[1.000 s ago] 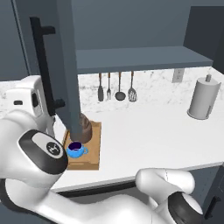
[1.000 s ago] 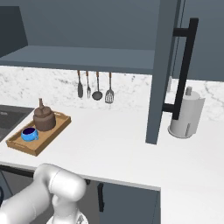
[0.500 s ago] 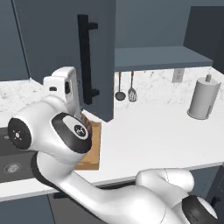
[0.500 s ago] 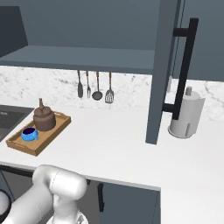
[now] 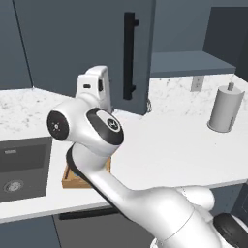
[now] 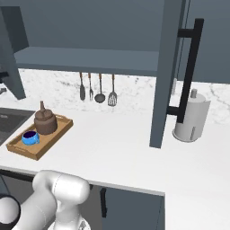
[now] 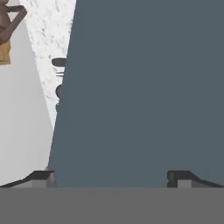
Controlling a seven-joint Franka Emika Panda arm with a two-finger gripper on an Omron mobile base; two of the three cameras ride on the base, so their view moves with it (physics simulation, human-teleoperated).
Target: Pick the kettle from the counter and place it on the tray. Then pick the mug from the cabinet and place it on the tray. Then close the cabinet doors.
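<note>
The fingers (image 7: 113, 177) are seen spread wide apart with nothing held between them, directed squarely at the flat dark blue-grey face of the left cabinet door (image 7: 148, 87), which is positioned directly ahead of both tips. In the left base view this cabinet door (image 5: 87, 46) is seen partly swung, with its black bar handle (image 5: 129, 55) on the side toward the open shelf (image 5: 189, 63). The right cabinet door (image 6: 168, 67) is seen standing open, edge-on. The wooden tray (image 6: 20, 146) is located on the white table (image 6: 117, 143) beside the sink (image 6: 9, 123), well apart from the fingers. The kettle (image 6: 45, 122) and the blue mug (image 6: 29, 137) are both seated in the tray, the mug just beside the kettle. A paper towel roll (image 6: 192, 117) is located at the right end.
</note>
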